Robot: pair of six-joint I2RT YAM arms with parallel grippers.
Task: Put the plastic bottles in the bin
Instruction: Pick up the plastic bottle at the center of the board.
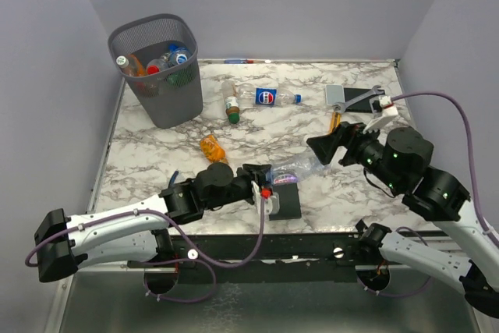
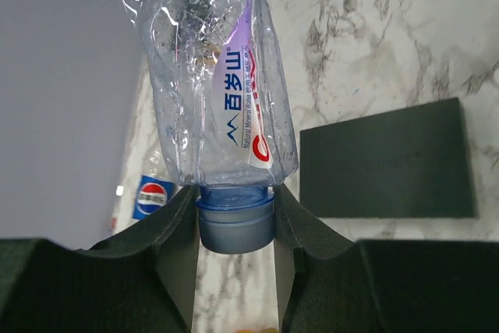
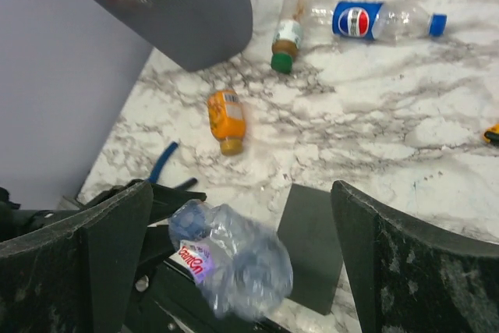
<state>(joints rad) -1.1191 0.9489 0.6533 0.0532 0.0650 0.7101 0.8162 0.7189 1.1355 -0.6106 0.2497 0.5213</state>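
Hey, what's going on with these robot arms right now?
The left gripper is shut on the blue cap of a crumpled clear bottle. The right gripper is open, facing that bottle. The bin already holds several bottles; an orange bottle, a green-capped bottle and a Pepsi bottle lie on the table.

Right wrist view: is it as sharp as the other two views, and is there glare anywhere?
Right wrist view: slightly blurred, the small orange plastic bottle and the crumpled clear plastic bottle look soft; left wrist view: sharp, the label on that crumpled bottle readable, white glints on its plastic; top external view: even light, soft shadows, no strong glare.
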